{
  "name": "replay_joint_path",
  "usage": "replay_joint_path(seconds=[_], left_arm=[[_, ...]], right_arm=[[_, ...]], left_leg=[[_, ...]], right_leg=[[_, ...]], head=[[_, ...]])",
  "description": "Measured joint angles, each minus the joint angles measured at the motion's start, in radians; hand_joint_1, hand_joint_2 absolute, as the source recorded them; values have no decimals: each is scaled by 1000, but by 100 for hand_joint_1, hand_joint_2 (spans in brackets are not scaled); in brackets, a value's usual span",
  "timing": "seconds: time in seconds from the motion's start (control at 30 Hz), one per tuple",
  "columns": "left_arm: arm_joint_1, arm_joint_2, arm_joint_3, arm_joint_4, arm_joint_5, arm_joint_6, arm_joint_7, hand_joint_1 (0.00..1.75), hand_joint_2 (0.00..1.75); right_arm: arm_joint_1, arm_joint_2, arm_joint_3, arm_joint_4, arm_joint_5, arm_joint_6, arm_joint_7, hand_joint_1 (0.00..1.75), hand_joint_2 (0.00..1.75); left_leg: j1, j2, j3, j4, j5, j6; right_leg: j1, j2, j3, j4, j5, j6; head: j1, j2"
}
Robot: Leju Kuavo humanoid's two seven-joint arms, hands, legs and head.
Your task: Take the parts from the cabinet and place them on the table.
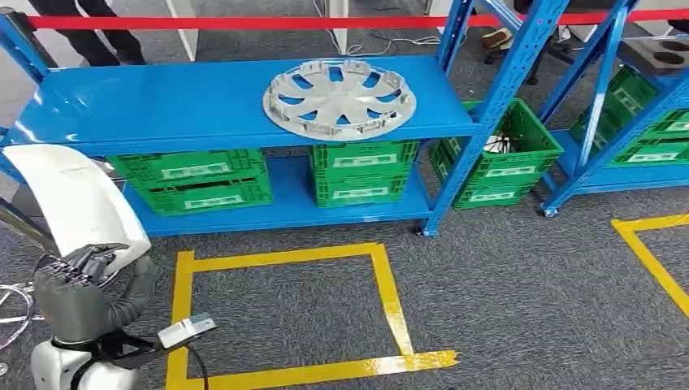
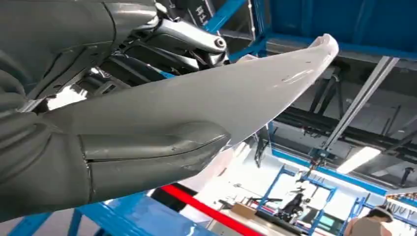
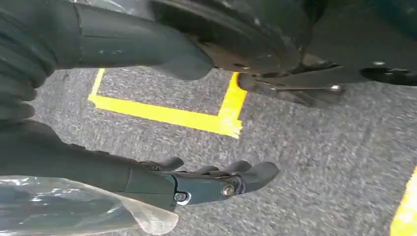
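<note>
Curved white glossy part (image 1: 69, 195) gripped by left hand (image 1: 85, 272), right hand (image 3: 206, 184) empty, fingers apart

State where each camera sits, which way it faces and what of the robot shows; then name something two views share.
Head view: high on the body, facing down at the blue rack; left hand grips white panel.
Left wrist view: behind the left hand, looking up along the white panel.
Right wrist view: behind the right hand, looking down at carpet.
Shared: yellow tape, head and right wrist views.

Left hand (image 1: 88, 268) holds a white panel (image 1: 69, 195) beside the blue rack (image 1: 162, 106).
</note>
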State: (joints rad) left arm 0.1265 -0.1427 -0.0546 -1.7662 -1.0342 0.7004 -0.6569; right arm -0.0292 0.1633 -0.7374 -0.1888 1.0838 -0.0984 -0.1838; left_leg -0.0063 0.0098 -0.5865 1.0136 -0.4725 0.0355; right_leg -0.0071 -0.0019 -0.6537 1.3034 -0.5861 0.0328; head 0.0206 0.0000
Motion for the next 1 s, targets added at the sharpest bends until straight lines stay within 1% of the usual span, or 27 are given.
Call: replay_joint_path(seconds=[0.03, 0.07, 0.1, 0.13, 0.17, 0.23, 0.27, 0.3, 0.33, 0.37, 0.4, 0.43, 0.47, 0.5, 0.53, 0.57, 0.63, 0.67, 0.73, 0.77, 0.8, 0.83, 0.87, 0.9, 0.93, 0.97, 1.0], left_arm=[[1, 0, 0, 0, 0, 0, 0, 175, 175], [2, 0, 0, 0, 0, 0, 0, 175, 175], [2, 0, 0, -1, 0, 0, 0, 175, 175], [2, 0, 0, -3, 0, 0, 0, 175, 175], [2, 0, -1, -5, 0, 0, 0, 175, 175], [3, 1, -3, -5, 2, 0, 2, 175, 175], [5, 2, -4, -5, 2, 0, 3, 175, 175], [7, 3, -4, -5, 3, 0, 8, 175, 175], [8, 3, -4, -5, 3, 0, 11, 175, 175], [8, 4, -4, -5, 3, 0, 12, 175, 175], [8, 5, -4, -5, 3, 0, 13, 175, 175], [8, 6, -5, -5, 3, 0, 14, 175, 175], [8, 8, -5, -5, 0, 0, 18, 175, 175], [8, 9, -5, -5, -2, 0, 23, 175, 175], [8, 11, -5, -5, -3, 0, 29, 175, 175], [8, 11, -5, -5, -4, 0, 30, 175, 175], [4, 11, -7, -5, -6, 0, 31, 175, 175], [3, 11, -9, -5, -7, 0, 31, 175, 175], [4, 13, -11, -5, -7, 0, 31, 175, 175], [4, 14, -12, -5, -7, 0, 31, 175, 175], [2, 14, -13, -5, -7, 0, 31, 175, 175], [3, 14, -15, -5, -7, 0, 31, 175, 175], [3, 14, -16, -5, -7, 0, 31, 175, 175], [3, 14, -17, -5, -7, 0, 31, 175, 175], [3, 15, -18, -5, -7, 0, 31, 175, 175], [4, 16, -20, -5, -7, 0, 31, 175, 175], [4, 16, -21, -5, -7, 0, 31, 175, 175]], right_arm=[[0, 0, 0, 0, 2, -2, -2, 0, 175], [-2, 2, 0, 0, 3, -2, -3, 0, 175], [-5, 2, 0, 0, 3, -2, -5, 0, 175], [-5, 3, 0, 0, 3, -2, -8, 0, 175], [-6, 7, 0, 0, 3, -2, -10, 0, 175], [-3, 11, 1, 0, 4, -2, -15, 0, 175], [-1, 16, 2, 3, 7, -1, -17, 0, 175], [1, 15, 2, 3, 8, -3, -19, 0, 175], [0, 16, 2, 3, 8, -3, -22, 0, 175], [0, 16, 2, 3, 10, -3, -22, 0, 175], [-2, 16, 2, 3, 12, -3, -23, 0, 175], [-2, 16, 2, 3, 12, -3, -23, 0, 175], [-3, 16, 2, 3, 12, -5, -25, 0, 175], [-4, 16, 2, 3, 12, -5, -25, 0, 175], [-5, 16, 2, 3, 12, -6, -28, 0, 175], [-5, 16, 3, 3, 12, -7, -31, 0, 175], [-5, 17, 3, 3, 14, -8, -33, 0, 175], [-5, 17, 3, 3, 14, -9, -34, 0, 175], [-4, 16, 3, 3, 14, -11, -34, 0, 175], [-3, 16, 2, 3, 14, -12, -34, 0, 175], [-2, 16, 3, 3, 14, -12, -33, 0, 175], [-2, 16, 3, 3, 14, -12, -33, 0, 175], [-2, 16, 3, 3, 14, -12, -34, 0, 175], [-3, 15, 3, 3, 14, -12, -33, 0, 175], [-4, 15, 3, 3, 14, -12, -33, 0, 175], [-4, 15, 3, 3, 14, -12, -34, 0, 175], [-3, 15, 3, 3, 14, -12, -33, 0, 175]], left_leg=[[-4, 0, -11, 1, 9, 1], [-7, -2, -21, 2, 18, 1], [-8, -2, -25, 2, 27, -1], [-14, -3, -30, 4, 34, -6], [-12, -1, -34, 2, 46, -10], [-9, 0, -41, -5, 70, -21], [-11, -3, -49, -1, 62, -27], [-9, -6, -56, 13, 15, -38], [-4, -6, -65, 62, -59, -43], [0, -6, -73, 134, -126, -49], [3, -6, -80, 206, -169, -53], [5, -6, -82, 265, -180, -56], [7, -6, -76, 298, -155, -59], [9, -6, -54, 291, -109, -61], [12, -6, -16, 248, -63, -61], [13, -6, 39, 173, -41, -61], [12, -8, 159, -9, -91, -54], [11, -8, 170, -36, -110, -45], [5, -8, 152, -27, -95, -33], [13, -4, 140, -34, -78, -23], [15, 3, 126, -33, -67, -15], [15, 2, 112, -33, -56, -5], [14, 4, 94, -32, -42, -3], [14, 4, 77, -31, -28, -3], [13, 4, 57, -29, -12, -4], [13, 4, 37, -26, 1, -5], [14, 5, 17, -22, 13, -7]], right_leg=[[4, 0, 47, -59, 37, -10], [9, 1, 111, -148, 55, -24], [17, 3, 178, -245, 31, -37], [19, 1, 235, -328, 11, -41], [18, 1, 238, -347, 3, -34], [22, 2, 218, -346, 19, -34], [11, -4, 201, -356, 34, -38], [11, -5, 199, -353, 48, -47], [11, -7, 180, -352, 59, -54], [12, -8, 169, -349, 72, -56], [12, -8, 154, -346, 82, -57], [12, -8, 137, -340, 93, -56], [12, -9, 115, -332, 102, -56], [11, -10, 93, -322, 111, -54], [11, -10, 71, -311, 118, -51], [10, -9, 53, -300, 124, -47], [15, -6, 32, -277, 134, -37], [16, -7, 27, -278, 144, -31], [13, -7, 22, -285, 169, -18], [14, -4, 14, -285, 169, -11], [11, 0, 7, -272, 130, -5], [12, 1, -5, -234, 68, 0], [11, 2, -24, -164, -2, 4], [11, 2, -34, -87, -51, 8], [11, 2, -39, -20, -67, 11], [11, 2, -35, 19, -44, 12], [9, 2, -17, 23, 3, 14]], head=[[0, 0], [-1, 0], [-1, 0], [-1, 0], [-2, 0], [-2, 0], [1, 0], [-1, 0], [-6, 0], [-7, 0], [-7, 0], [-7, 0], [-8, 0], [-8, 0], [-8, 0], [-8, 0], [-9, 0], [-8, 0], [-9, 0], [-8, 0], [-10, 0], [-2, 0], [1, 0], [0, 0], [2, 0], [2, 0], [2, 0]])
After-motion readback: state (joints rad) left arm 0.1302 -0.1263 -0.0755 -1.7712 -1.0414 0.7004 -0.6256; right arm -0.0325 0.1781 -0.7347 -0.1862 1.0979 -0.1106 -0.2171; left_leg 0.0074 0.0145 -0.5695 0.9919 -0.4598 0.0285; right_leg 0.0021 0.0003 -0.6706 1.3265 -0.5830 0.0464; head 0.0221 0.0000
